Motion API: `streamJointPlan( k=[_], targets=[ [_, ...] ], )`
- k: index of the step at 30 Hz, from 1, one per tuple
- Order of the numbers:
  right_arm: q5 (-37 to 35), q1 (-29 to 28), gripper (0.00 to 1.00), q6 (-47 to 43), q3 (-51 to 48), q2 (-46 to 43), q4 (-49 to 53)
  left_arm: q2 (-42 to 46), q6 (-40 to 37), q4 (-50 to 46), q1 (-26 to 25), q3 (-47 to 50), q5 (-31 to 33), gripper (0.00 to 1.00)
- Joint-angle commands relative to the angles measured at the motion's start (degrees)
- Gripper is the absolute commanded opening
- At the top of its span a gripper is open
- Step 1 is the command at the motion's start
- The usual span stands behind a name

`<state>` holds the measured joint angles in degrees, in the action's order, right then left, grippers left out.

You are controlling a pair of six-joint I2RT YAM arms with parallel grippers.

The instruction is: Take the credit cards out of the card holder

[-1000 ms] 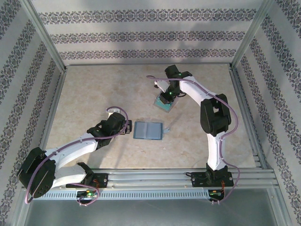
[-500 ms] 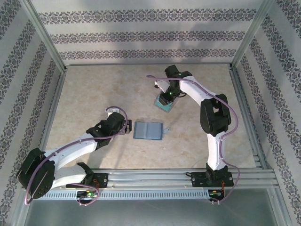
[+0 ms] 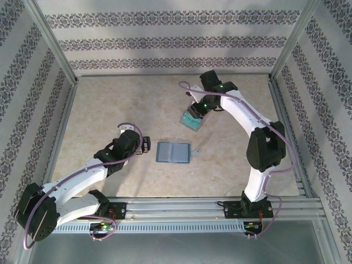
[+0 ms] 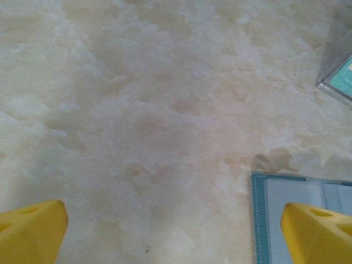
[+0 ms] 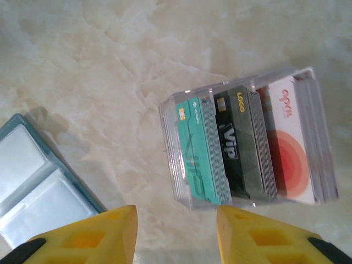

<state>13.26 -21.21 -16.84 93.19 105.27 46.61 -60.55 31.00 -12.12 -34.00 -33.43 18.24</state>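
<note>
Top view: card holder [image 3: 174, 152] lies open and flat at centre of the table [image 3: 121, 104], its strap tab at its right edge. From the right wrist I read its clear pockets at lower left of frame; I see no card in them.

Credit cards [image 5: 242, 151] sit packed together in a clear case [image 5: 171, 165], centre-right of the right wrist frame. In the top view the case is up and right of the card holder, apart from it. I make out a teal card [image 5: 195, 159], a dark card [image 5: 236, 146] and a white card with red rings [image 5: 289, 148].

Right gripper [image 5: 176, 239]: fingers parted, bare table between them, nothing pinched. The case sits just above the fingertips in frame; I cannot tell if they touch.

Left gripper [image 4: 176, 231]: fingers spread wide and empty, at the bottom corners of the left wrist frame. The card holder's corner shows beside the right-hand fingertip [image 4: 319, 231].
</note>
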Motion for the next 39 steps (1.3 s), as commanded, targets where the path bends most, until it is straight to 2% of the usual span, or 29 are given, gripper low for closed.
streamJointPlan(
  k=[1, 11, 15, 16, 17, 19, 20, 21, 26, 31, 35, 39],
  targets=[
    [-3.21, 0.32, 0.45, 4.55, -4.63, -5.28, -2.18, 2.01, -1.48, -3.0, 1.44, 0.15, 1.36, 0.99],
    [-11.5, 1.15, 0.51, 17.69, -24.46, -23.49, -13.22, 5.44, -2.9, -3.0, 7.02, 1.92, 0.47, 0.99],
    [-15.0, 1.98, 0.57, 23.05, -34.57, -31.45, -19.68, 5.11, -4.37, -2.12, 8.67, 1.76, 0.96, 0.99],
    [-16.09, 2.28, 0.62, 24.47, -37.11, -33.53, -21.11, 4.83, -4.84, -1.92, 9.16, 1.55, 0.96, 0.99],
    [-17.03, 2.54, 0.63, 25.37, -39.31, -35.35, -22.57, 4.64, -5.23, -1.73, 9.49, 1.38, 0.86, 0.99],
    [-19.77, 3.14, 0.78, 27.5, -44.44, -39.72, -25.87, 4.58, -6.48, -0.5, 10.41, 1.53, 0.8, 0.99],
    [-21.49, 3.28, 0.9, 28.47, -46.69, -41.65, -27.41, 4.66, -6.9, 0.03, 10.88, 1.71, 0.82, 0.99],
    [-23.33, 3.52, 0.98, 29.4, -49.24, -44.02, -29.07, 4.9, -7.44, 0.53, 11.42, 1.7, 0.92, 0.99],
    [-32.3, 4.51, 0.98, 33.08, -59.52, -53.77, -36.4, 5.68, -9.83, 4.43, 15.28, 2.97, 3.07, 0.99],
    [-38.89, 4.85, 0.98, 31.49, -71.17, -61.25, -48.62, 6.05, -14.14, 17.21, 18.9, 7.1, 4.44, 0.99],
    [-41.83, 5.89, 0.98, 29.33, -73.15, -63.69, -52.9, 3.73, -19.04, 30.0, 21.84, 10.88, 3.07, 0.99],
    [-41.61, 7.61, 0.98, 24.16, -76.6, -62.16, -59.11, 0.45, -24.17, 37.95, 25.12, 11.67, 0.25, 0.99]
  ],
)
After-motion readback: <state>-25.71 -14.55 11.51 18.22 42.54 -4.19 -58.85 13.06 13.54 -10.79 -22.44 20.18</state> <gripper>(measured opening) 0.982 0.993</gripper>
